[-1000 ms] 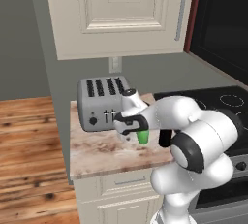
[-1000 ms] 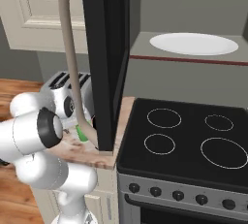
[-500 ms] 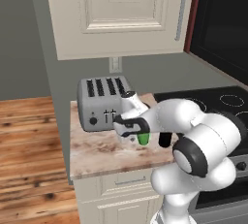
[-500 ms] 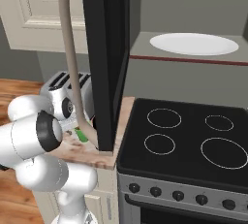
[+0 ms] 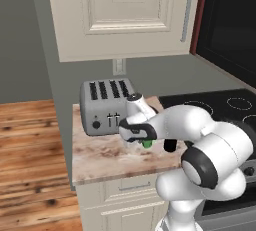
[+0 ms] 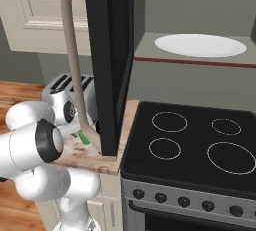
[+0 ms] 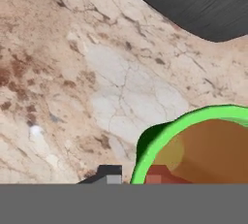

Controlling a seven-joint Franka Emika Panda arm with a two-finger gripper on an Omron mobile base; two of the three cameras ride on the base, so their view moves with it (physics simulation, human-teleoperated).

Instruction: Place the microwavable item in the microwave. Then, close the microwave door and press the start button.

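Note:
The microwavable item is a small bright green cup (image 5: 148, 144) with brown contents, standing on the marble counter (image 5: 100, 156) in front of the toaster. My gripper (image 5: 142, 137) hangs right over it, not yet shut on its rim. In the hand view the green rim (image 7: 193, 120) curves at the lower right, with one dark fingertip (image 7: 109, 174) just outside its wall. A green sliver of the cup (image 6: 81, 136) shows behind my arm. The microwave (image 6: 200, 82) stands open above the stove, its white turntable (image 6: 200, 45) bare. The microwave door (image 6: 107, 50) is swung out towards me, its beige handle (image 6: 73, 65) at the near edge.
A silver four-slot toaster (image 5: 106, 106) stands at the back of the counter, close behind the cup. The black stove (image 6: 190, 145) adjoins the counter on the right. Cream cabinets (image 5: 125, 10) hang above the toaster. The open door (image 5: 230, 25) juts out over the counter's right end.
The jaws have not yet come together on the cup's rim. The arm has hardly shifted, and the cup still stands on the counter.

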